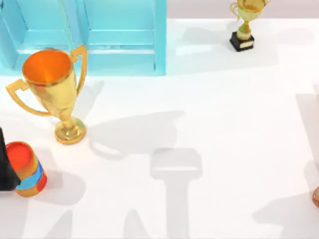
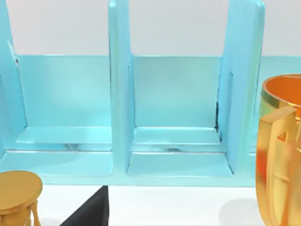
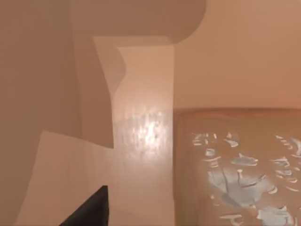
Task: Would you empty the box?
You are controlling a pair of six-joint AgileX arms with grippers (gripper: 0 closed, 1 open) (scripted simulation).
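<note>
The white tabletop (image 1: 224,124) carried a blue box (image 1: 124,45) at its far left, standing open toward the arms, its upright dividers splitting it into compartments. In the left wrist view the two compartments of the box (image 2: 178,94) that faced the camera held nothing. A tall gold trophy (image 1: 52,84) with two handles stood upright on the tabletop just in front of the box, at the left side, and its cup (image 2: 280,150) loomed close to the left wrist camera. Nearer than the trophy, at the left edge, a can (image 1: 27,169) with a red top and a blue band stood upright on the tabletop. A small trophy (image 1: 244,25) on a black base stood upright at the far right, well apart from the box. The left end effector (image 1: 4,164) was a dark shape at the left edge, touching the can; whether it was open or closed could not be told. The right end effector (image 3: 89,209) hung beside a flecked object (image 3: 235,169), and its state could not be told either.
</note>
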